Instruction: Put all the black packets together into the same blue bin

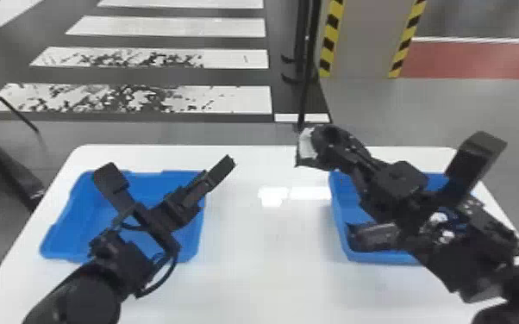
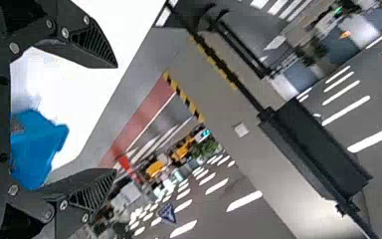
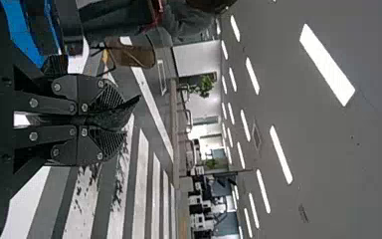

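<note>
A grey floor (image 1: 401, 112) with broad white stripes lies beyond the white worktop (image 1: 267, 275). The right arm (image 1: 405, 181) reaches in from the right of the head view, over one blue bin, and the left arm (image 1: 95, 288) comes up from the bottom left, over the other.

The two blue bins stand well apart on the worktop: the left bin (image 1: 54, 241) on the robot's left, the right bin (image 1: 342, 232) on its right, each partly covered by the arm above it.

The left end effector (image 1: 227, 163) hangs in front of the left bin's inner side, pointing away and toward the middle. Its fingers stand wide with nothing between them.

The right end effector (image 1: 321, 144) is raised, and in the head view appears just past the far left corner of the right bin. Its fingers are pinched on a black packet (image 3: 115, 117), which sticks out a little past the fingertips. In the head view part of the packet gleams pale. A dark shape (image 1: 375, 237) also shows within the right bin's outline; whether it is another packet or part of the arm, I cannot tell.
</note>
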